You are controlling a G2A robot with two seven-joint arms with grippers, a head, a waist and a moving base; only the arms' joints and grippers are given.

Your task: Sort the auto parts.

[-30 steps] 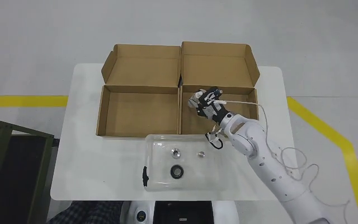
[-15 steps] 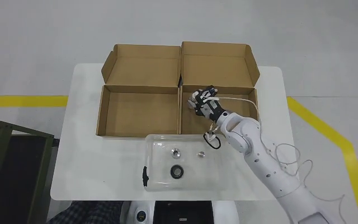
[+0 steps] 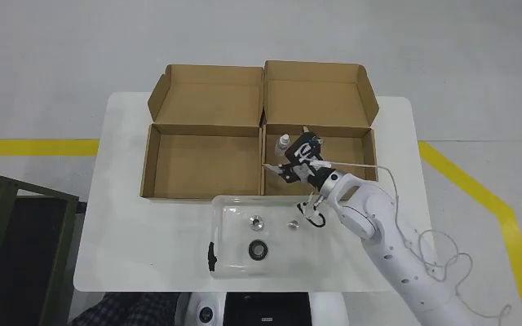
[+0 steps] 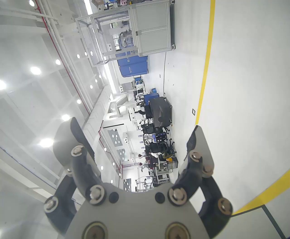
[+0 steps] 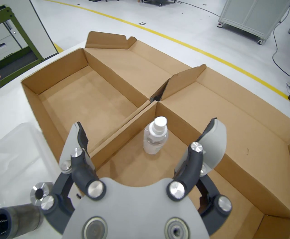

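On the white bench [image 3: 122, 204], the white bottle [image 5: 155, 139] stands upright in the right cardboard box [image 3: 352, 165] near its inner wall, apparently sorted, so the right gripper [image 3: 292, 155] hovers beside it with jaws wide and empty; the left gripper [image 4: 134, 126], idle, gapes likewise.

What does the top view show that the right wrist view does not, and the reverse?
Top view's own: the white arm behind the right gripper. Right wrist view's own: a grey cabinet on castors on the floor. Shared: the open right gripper, the small white spray bottle upright in the right brown cardboard box, and the left cardboard box.
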